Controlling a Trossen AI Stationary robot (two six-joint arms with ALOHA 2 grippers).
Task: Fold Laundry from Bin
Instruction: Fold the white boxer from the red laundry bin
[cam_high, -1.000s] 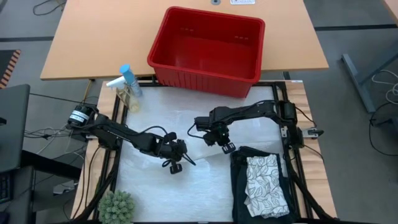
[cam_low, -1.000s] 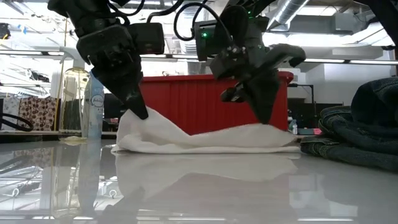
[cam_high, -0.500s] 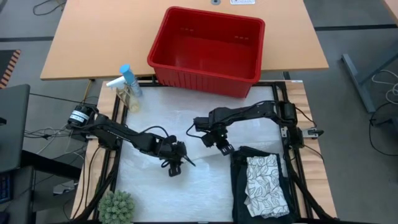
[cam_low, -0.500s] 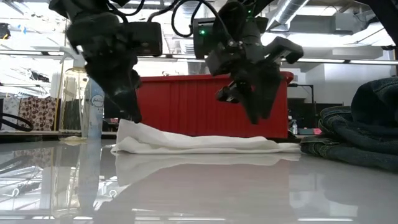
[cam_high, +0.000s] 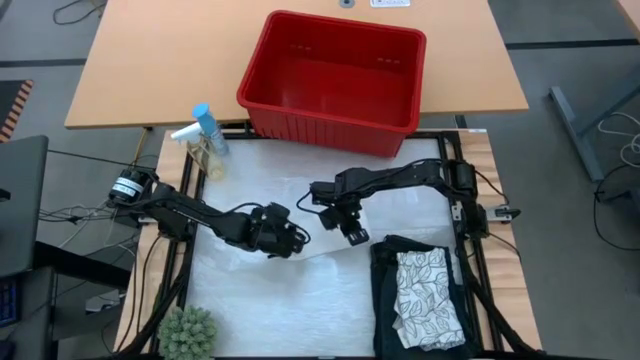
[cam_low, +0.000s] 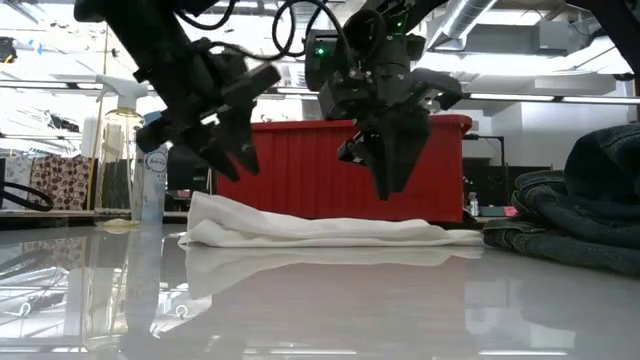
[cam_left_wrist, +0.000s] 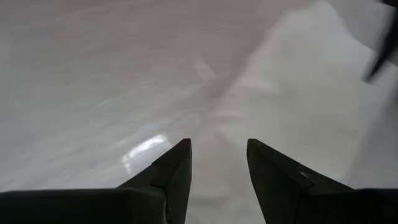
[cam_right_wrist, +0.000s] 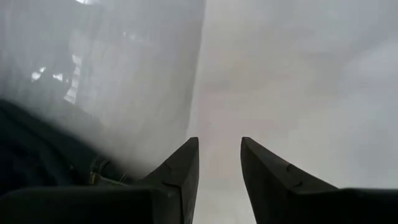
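Small whitish cloth (cam_low: 320, 231) flat on desk (cam_high: 330, 300), long axis approx 9–3 o'clock, at 6 of bin (cam_high: 335, 75). Left gripper (cam_high: 292, 240) over its 9 end, right gripper (cam_high: 350, 228) over 3 end; jaws of both parted, empty, hanging just above.

Glossy white tabletop (cam_low: 330, 310), v. reflective; soft matt whitish cloth (cam_low: 310, 228); red plastic bin (cam_high: 335, 80), smooth w/ ribbed sides.
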